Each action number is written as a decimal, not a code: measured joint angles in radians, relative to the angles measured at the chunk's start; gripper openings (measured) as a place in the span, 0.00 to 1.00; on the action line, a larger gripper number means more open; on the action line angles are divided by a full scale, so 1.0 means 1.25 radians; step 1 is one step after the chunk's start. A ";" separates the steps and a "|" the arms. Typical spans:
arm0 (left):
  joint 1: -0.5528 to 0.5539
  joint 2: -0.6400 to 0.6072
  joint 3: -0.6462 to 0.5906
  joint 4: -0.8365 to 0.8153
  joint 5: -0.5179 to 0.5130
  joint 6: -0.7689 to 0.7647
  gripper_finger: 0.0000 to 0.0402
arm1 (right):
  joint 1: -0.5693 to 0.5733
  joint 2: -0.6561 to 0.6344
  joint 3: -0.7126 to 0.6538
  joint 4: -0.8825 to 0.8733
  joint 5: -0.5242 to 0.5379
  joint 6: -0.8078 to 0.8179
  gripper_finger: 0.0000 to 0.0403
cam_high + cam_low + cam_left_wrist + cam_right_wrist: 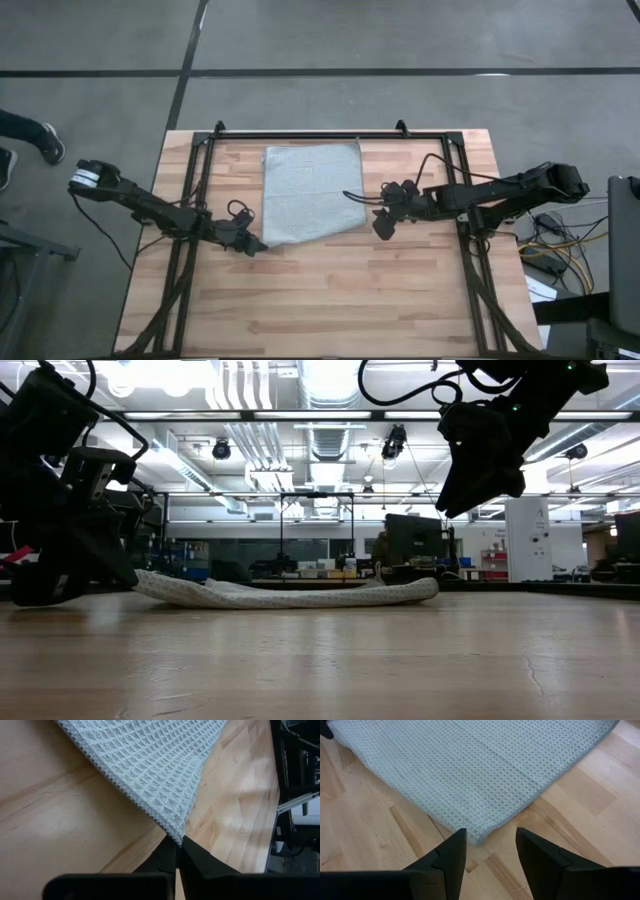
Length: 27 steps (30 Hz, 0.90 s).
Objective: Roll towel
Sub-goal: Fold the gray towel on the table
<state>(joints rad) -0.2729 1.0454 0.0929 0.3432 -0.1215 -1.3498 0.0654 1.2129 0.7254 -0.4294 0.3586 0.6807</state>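
Both claws flank the towel (311,192); shoe (50,142) beyond table (330,300).

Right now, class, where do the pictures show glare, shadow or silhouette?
Low view: bright ceiling lights leave both grippers as dark silhouettes, left, right. Left wrist view: pale sheen on the table beside the towel. High view: soft shadows under the arms.

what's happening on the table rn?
Two robot arms are starting on a grey towel lying flat on the wooden table. The left hand is shut on the towel's near left corner. The right hand is open, raised just off the near right corner, not touching it.
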 joint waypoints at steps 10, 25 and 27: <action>0.000 0.000 0.000 -0.005 0.005 -0.038 0.01 | 0.000 0.000 0.000 0.000 0.000 0.000 0.42; 0.000 0.000 0.000 -0.015 0.023 0.034 0.02 | 0.000 0.000 0.000 0.000 0.000 0.000 0.42; 0.000 0.000 0.000 -0.015 0.023 0.035 0.03 | -0.001 0.000 0.000 0.000 0.006 -0.028 0.42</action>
<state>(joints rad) -0.2729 1.0451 0.0929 0.3241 -0.0927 -1.3061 0.0647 1.2133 0.7254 -0.4290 0.3656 0.6454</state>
